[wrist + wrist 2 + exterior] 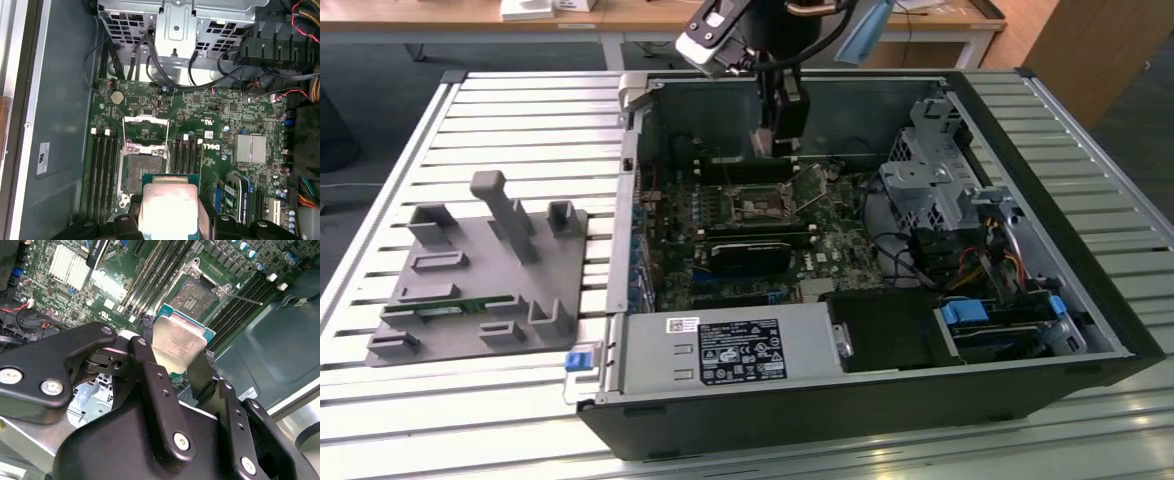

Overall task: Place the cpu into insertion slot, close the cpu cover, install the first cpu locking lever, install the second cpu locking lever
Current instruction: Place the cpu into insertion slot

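Note:
My gripper [176, 356] is shut on the cpu [178, 342], a flat square chip with a dull silver top and a green edge, held by two opposite sides between the black fingers [150, 370]. In both wrist views the cpu [170, 205] hangs above the motherboard, a short way off from the insertion slot [142, 172]. The slot [197, 292] lies bare and dark. Its cpu cover [145, 119] is swung open beside it. A thin locking lever [245, 299] sticks out from the slot. In the exterior view the gripper [781, 145] hangs inside the open case, above the slot [757, 205].
Long memory slots [102, 170] flank the insertion slot on both sides. A black card [747, 250] and a silver heatsink [251, 148] sit on the board. A drive cage with cables [934, 190] fills the case's right in the exterior view. A grey fixture [480, 270] stands outside on the slatted table.

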You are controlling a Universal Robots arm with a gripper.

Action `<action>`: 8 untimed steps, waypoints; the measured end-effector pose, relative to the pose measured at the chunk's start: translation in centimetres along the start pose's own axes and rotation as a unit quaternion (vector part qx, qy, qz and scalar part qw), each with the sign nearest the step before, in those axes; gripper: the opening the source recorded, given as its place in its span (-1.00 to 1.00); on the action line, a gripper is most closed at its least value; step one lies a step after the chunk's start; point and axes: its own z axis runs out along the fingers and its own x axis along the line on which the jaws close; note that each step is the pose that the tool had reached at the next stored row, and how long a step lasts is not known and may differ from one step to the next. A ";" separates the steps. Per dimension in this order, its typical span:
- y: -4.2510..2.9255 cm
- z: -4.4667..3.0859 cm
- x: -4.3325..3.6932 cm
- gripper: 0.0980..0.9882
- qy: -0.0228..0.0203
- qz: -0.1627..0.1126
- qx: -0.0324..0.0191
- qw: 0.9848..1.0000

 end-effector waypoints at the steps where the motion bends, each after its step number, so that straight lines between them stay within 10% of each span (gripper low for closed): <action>1: -0.01 0.10 0.00 -0.04 0.000 0.000 0.000 1.000; 8: -0.06 0.63 0.00 -0.04 -0.001 0.000 -0.003 1.000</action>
